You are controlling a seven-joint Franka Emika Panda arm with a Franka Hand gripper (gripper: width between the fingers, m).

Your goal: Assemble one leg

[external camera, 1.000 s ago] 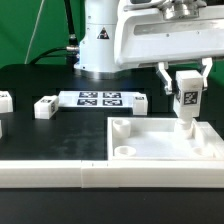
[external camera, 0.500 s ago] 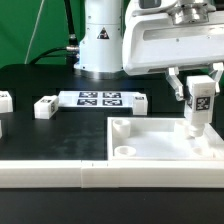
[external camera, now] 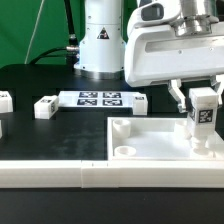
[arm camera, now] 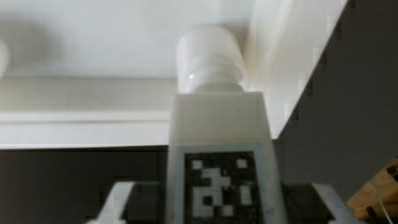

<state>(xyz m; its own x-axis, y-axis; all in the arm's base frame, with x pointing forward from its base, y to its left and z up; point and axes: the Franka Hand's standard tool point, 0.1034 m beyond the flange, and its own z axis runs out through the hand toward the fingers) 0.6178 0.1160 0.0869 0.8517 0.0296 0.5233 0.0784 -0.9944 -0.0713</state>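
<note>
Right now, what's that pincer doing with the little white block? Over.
Pincer shut on the leg, upright. Leg low over a corner of the white panel, exterior view's right; seated or not, can't tell. Nothing seen in the way.

I'm seeing the leg (external camera: pixel 203 115), a small white tagged block, standing upright over the white panel (external camera: pixel 150 142), at its front corner on the exterior view's right.

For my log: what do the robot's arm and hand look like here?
The arm is a glossy white column with a black logo and a dark cable beside it. The hand has a boxy white housing under a grey metal wrist piece, with short pale fingers.
</note>
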